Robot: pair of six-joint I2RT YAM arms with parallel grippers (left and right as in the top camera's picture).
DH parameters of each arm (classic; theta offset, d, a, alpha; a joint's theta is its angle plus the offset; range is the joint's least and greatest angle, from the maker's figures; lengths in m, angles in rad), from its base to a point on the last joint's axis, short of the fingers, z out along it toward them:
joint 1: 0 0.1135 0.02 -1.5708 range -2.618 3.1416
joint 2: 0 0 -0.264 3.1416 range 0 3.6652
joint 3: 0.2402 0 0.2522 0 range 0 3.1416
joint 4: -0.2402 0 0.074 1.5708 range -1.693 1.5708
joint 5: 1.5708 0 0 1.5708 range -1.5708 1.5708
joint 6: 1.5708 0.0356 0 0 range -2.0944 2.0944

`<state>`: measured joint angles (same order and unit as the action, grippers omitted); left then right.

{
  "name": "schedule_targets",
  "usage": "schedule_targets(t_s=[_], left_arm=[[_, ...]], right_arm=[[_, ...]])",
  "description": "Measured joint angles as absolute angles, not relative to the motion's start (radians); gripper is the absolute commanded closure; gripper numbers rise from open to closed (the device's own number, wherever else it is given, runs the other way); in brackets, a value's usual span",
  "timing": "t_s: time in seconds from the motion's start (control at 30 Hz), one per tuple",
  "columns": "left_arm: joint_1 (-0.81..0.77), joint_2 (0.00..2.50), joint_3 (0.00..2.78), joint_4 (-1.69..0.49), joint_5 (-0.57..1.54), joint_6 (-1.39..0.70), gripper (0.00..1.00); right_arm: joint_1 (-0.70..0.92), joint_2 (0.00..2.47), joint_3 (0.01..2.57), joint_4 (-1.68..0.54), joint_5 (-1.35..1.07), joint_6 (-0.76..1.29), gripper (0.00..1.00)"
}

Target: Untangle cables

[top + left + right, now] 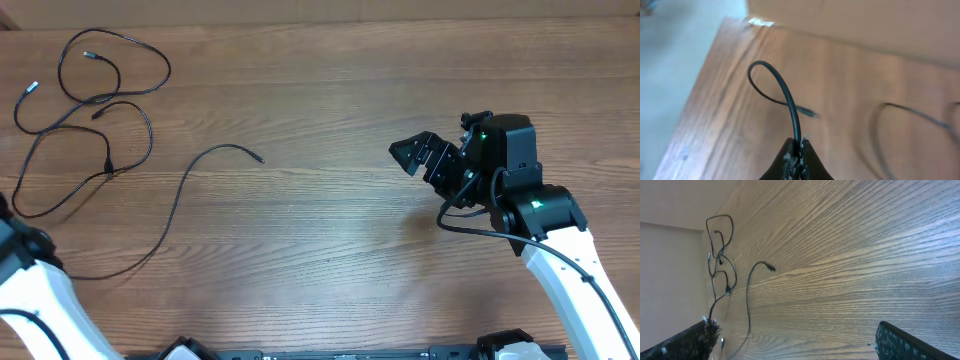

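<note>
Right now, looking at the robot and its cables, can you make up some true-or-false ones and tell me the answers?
1. The left jaws are pinching a black cable. True.
2. The right jaws are shut. False: they stand wide open and hold nothing.
3. The looped cables lie on the left part of the table. True.
4. The right jaws are touching the looped cables. False: they hang over bare wood, well apart from them.
</note>
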<state>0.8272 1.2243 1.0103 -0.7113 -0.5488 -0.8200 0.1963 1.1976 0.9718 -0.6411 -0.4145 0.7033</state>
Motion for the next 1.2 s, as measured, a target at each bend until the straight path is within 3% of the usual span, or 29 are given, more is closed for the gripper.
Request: schedule_targets(t_s=[0.17,0.43,0.5,0.53,0.63,0.77,0.9,1.03,1.2], left_arm=[[0.914,1.339,1.01,-0.635,-0.452,-0.76,0.96],[0.918,1.583,1.011,-0.567,-0.195,-0.554,0.94],[0.918,1.634,1.012,-0.561,-0.147,-0.514,0.87],[0.918,1.66,1.012,-0.563,-0.125,-0.495,0.75],[0.918,1.702,1.012,-0.573,-0.092,-0.464,0.61],[0.915,1.71,1.016,-0.577,-0.024,-0.417,0.6],[0.887,1.71,1.069,-0.625,0.02,-0.393,0.66],[0.848,1.705,1.145,-0.677,0.024,-0.382,0.44],[0.804,1.656,1.213,-0.762,0.135,-0.373,0.39]], right_arm=[[0.196,1.198,0.972,-0.642,-0.414,0.703,0.0],[0.196,1.198,0.972,-0.642,-0.414,0.703,0.0],[0.196,1.198,0.972,-0.642,-0.414,0.703,0.0],[0.196,1.198,0.972,-0.642,-0.414,0.703,0.0],[0.196,1.198,0.972,-0.642,-0.414,0.703,0.0],[0.196,1.198,0.972,-0.642,-0.414,0.703,0.0],[0.196,1.198,0.972,-0.642,-0.414,0.703,0.0],[0.196,1.198,0.972,-0.642,-0.414,0.703,0.0],[0.196,1.198,0.972,-0.642,-0.415,0.703,0.0]])
